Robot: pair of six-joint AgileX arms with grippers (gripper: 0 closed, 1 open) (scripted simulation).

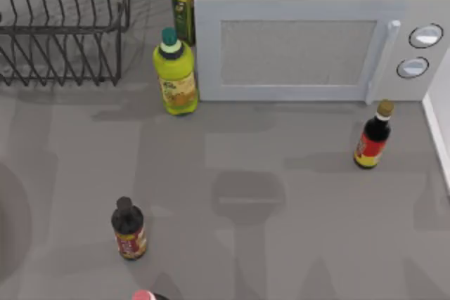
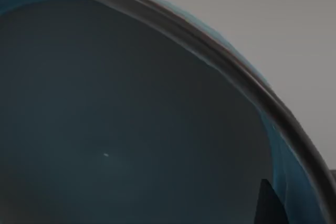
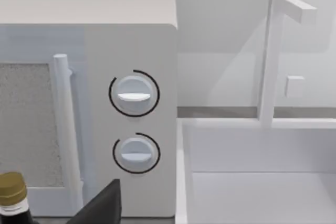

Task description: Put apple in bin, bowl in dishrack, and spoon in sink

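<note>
At the upper left of the top view stands the dishrack (image 1: 63,22), its dark wire tines upright on the grey table (image 1: 281,244). Just to its right a yellow-green bottle (image 1: 176,72) stands in front of a slimmer green bottle (image 1: 183,5), both close beside the left end of the white microwave (image 1: 309,47), which takes up the upper middle and right. Lower left of centre stands a dark bottle with a red label (image 1: 128,230), and at the bottom edge a pink cap (image 1: 144,295) just shows. At the right, below the microwave's handle, is another dark red-labelled bottle (image 1: 373,137).

In the left wrist view the bowl (image 2: 131,129) lies very close under the camera, its teal inside and thin dark rim curving across; a dark tip of the left tool (image 2: 270,203) sits inside the rim, and whether it is open or closed cannot be told.

The right wrist view faces the microwave's two dials (image 3: 135,124), with the white sink (image 3: 262,182) and its faucet (image 3: 270,56) beside it; the right tool's state cannot be told.
</note>
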